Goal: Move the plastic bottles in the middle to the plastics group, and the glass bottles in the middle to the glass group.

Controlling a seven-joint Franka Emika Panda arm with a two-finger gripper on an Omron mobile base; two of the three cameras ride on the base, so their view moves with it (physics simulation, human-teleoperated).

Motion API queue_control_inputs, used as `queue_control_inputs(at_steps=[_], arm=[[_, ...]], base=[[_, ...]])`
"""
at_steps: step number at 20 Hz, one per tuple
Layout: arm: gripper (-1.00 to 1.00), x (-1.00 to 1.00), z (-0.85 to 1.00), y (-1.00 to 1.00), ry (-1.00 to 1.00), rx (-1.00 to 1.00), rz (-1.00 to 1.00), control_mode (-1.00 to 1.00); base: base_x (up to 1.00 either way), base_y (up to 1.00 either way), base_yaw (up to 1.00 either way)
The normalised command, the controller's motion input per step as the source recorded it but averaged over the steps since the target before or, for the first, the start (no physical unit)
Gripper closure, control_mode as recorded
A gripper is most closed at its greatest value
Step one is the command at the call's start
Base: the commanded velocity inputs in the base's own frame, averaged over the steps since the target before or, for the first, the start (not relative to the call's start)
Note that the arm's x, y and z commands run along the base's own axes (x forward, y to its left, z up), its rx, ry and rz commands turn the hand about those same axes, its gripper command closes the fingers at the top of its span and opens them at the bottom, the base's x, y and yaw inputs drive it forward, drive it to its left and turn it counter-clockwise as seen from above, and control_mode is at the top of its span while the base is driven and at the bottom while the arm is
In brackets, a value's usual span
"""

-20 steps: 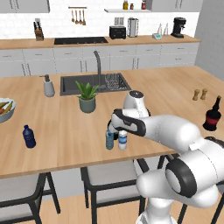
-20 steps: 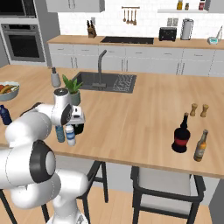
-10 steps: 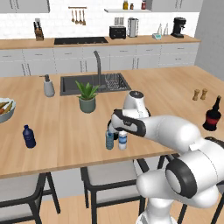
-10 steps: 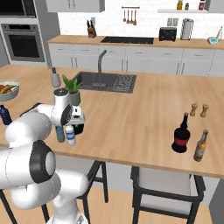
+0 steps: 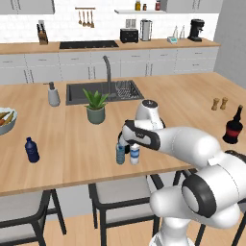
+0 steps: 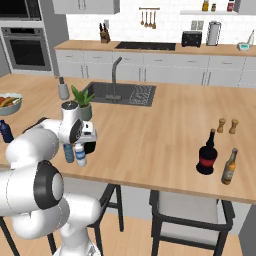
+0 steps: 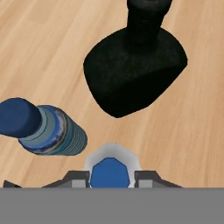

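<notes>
at the bottom centre of the hand view the claw (image 7: 111, 178) is closed around the blue-capped white plastic bottle (image 7: 110, 168), beside the black bottle (image 7: 135, 72).

The wooden island counter (image 5: 72, 153) carries 2 small slim plastic bottles, 1 clear-white with a blue label band (image 5: 135, 154) and 1 pale blue-grey (image 5: 120, 153), plus 1 small dark navy bottle (image 5: 31, 150). Glass bottles number 3: 1 squat all-black bottle (image 7: 135, 72), 1 red-labelled dark bottle (image 6: 206, 154), 1 slim amber bottle (image 6: 229, 167). Also present: 1 potted plant (image 5: 96, 106), 1 soap dispenser (image 5: 53, 94), 2 small shakers (image 6: 226, 125).

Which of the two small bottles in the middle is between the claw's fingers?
The clear-white bottle with the blue label band; the claw straddles its cap. The pale blue-grey bottle stands free beside it.
</notes>
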Motion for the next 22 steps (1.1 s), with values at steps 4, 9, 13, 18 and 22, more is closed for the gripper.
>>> queue_control_inputs(at_steps=[4, 9, 13, 18, 22], arm=[[1.0, 0.0, 0.0, 0.0, 0.0, 0.0, 0.0, -1.0], [1.0, -0.02, 0.0, 0.0, 0.0, 0.0, 0.0, -1.0], [1.0, -0.09, 0.29, -0.05, 0.0, 0.0, 0.0, -1.0], [1.0, -0.2, 0.8, -0.03, 0.0, 0.0, -0.04, -1.0], [1.0, -0.46, 0.96, -0.04, 0.0, 0.0, -0.02, -1.0]], base=[[0.0, 0.0, 0.0], [0.0, 0.0, 0.0], [0.0, 0.0, 0.0], [0.0, 0.0, 0.0], [0.0, 0.0, 0.0]])
